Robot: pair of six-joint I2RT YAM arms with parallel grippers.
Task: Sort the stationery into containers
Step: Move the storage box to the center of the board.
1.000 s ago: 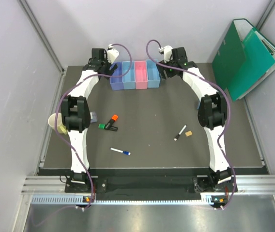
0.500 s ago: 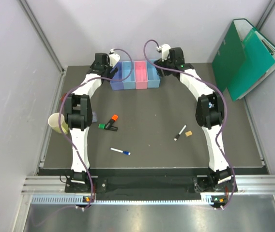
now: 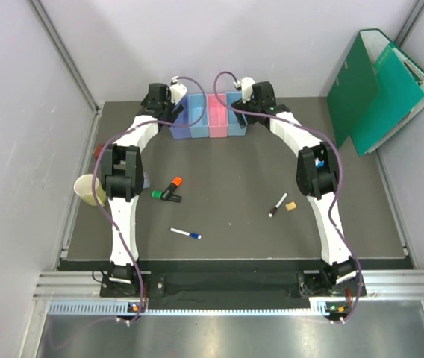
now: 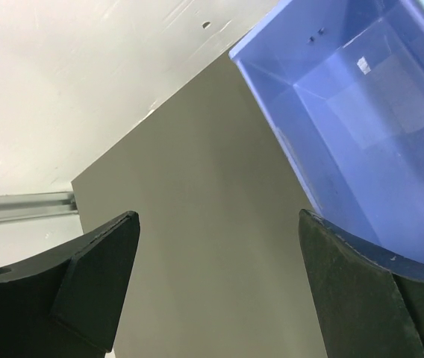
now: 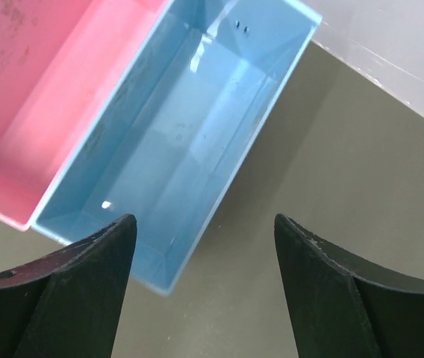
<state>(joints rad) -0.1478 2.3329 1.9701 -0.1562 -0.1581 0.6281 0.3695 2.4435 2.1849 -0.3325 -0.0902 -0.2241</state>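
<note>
Jaws stand spread and empty: left gripper (image 4: pixel 217 218) at the purple-blue bin's (image 4: pixel 361 112) outer wall, right gripper (image 5: pixel 204 220) at the light blue bin's (image 5: pixel 182 156), probably poised to clamp them from both ends.

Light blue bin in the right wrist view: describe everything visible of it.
The light blue bin is a rectangular, open-top tray of glossy plastic, with thin walls sloping to a flat floor. It looks empty: only light glints and two small dark marks on one end wall show. It sits flat on the dark table at the right end of the row, one long side against the pink bin. The open right pincer hangs above one end, apparently without touching.
</note>
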